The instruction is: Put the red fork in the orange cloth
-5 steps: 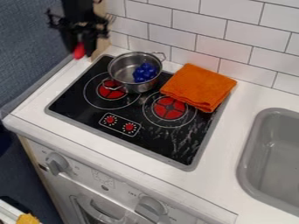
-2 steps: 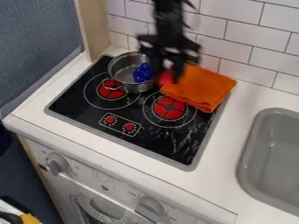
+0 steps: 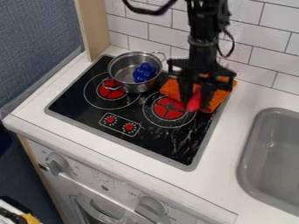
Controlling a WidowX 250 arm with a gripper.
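The black gripper [image 3: 196, 104] hangs over the front part of the orange cloth [image 3: 219, 99], at the stove's back right. Between its two fingers is the red fork [image 3: 194, 100], held with its red part pointing down. The arm and gripper cover much of the folded cloth. Whether the fork touches the cloth cannot be told from this angle.
A metal pot [image 3: 123, 67] with a blue item [image 3: 144, 72] inside stands on the back left of the black stove [image 3: 105, 114]. A grey sink [image 3: 251, 151] is at the right, and a tiled wall [image 3: 257, 41] rises behind.
From the upper left, the gripper has travelled right, past the pot, to the orange cloth and lower, carrying the red fork with it.
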